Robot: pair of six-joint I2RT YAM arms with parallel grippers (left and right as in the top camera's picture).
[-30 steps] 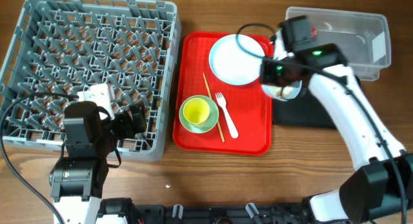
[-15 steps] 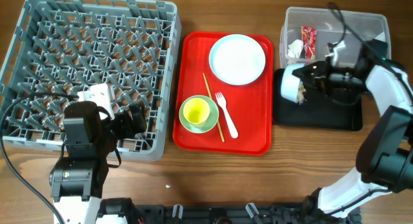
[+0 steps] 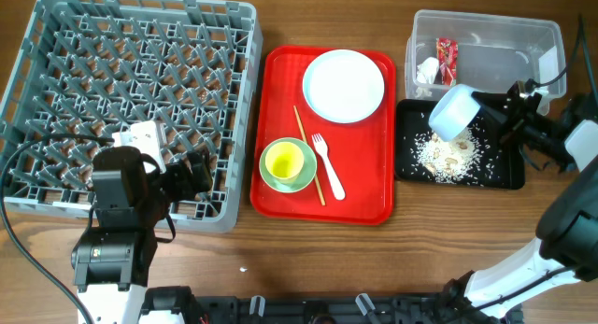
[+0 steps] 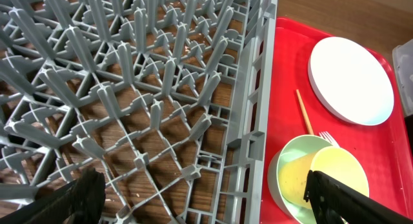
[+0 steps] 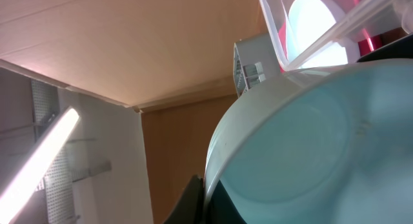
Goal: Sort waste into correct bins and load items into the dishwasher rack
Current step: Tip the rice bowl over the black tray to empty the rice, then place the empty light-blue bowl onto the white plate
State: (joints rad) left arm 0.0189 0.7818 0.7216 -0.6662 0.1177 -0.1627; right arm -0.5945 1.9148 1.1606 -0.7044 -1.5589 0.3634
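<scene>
Rice scraps (image 3: 448, 156) lie in a heap in the black tray (image 3: 502, 177) at the right of the frame, under the pale blue bowl (image 3: 453, 111). My right tool (image 3: 488, 111) is clamped on the bowl's rim and holds it tipped on its side above the tray, just below the clear tub (image 3: 523, 30). The red wrapper (image 3: 447, 58) and the white tissue (image 3: 427, 72) are in the left end of that tub. My left tool (image 4: 210, 201) hangs over the lower edge of the grey rack (image 3: 56, 44) at the left, with its fingers (image 4: 342, 195) wide apart and nothing in them.

What worries me is the grip. I hold the bowl by one thin edge, and it looks smooth, so I think it can slip or swing if I move fast. The bowl has to go all the way across the red tray (image 3: 374, 207) to the rack. If some rice sticks inside, and I cannot see if it does, it may drop on the pale plate (image 3: 344, 86) or the counter (image 3: 420, 259) on the way. The bowl is also near the tub wall, so a turn the wrong way could bump the tub. A low path could knock the yellow-green cup (image 3: 285, 161).
</scene>
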